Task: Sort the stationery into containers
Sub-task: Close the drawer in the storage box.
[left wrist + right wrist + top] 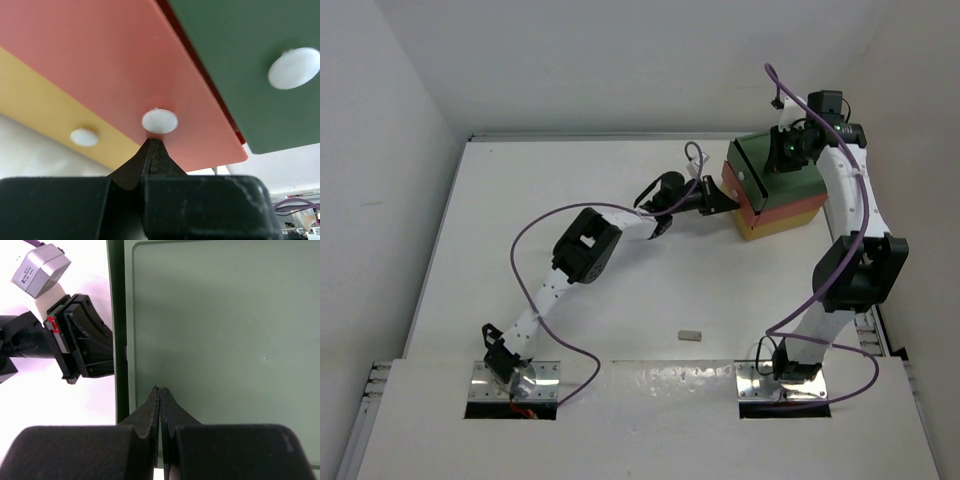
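At 1 o'clock on the bench [570, 300] stands the drawer stack [775, 195]: green drawer [782, 160] on top, coral drawer [772, 207] in the middle, yellow drawer [780, 226] at the bottom. The drawer fronts face 9 o'clock.

Left hand [720, 196]: positioned at the 9 o'clock side of the stack, level with the coral drawer front. In the left wrist view the fingers are clenched together with nothing between them. Their tips sit just under the white knob [159, 121] of the coral drawer; contact with the knob cannot be confirmed.

Right hand [786, 150]: positioned above the green drawer, pointing down. In the right wrist view the fingers are clenched, empty, with the tips over the flat green top near its 9 o'clock edge. Contact with the surface cannot be confirmed.

A small grey eraser [690, 335] lies alone on the bench, toward 6 o'clock from the stack and well apart from both hands.
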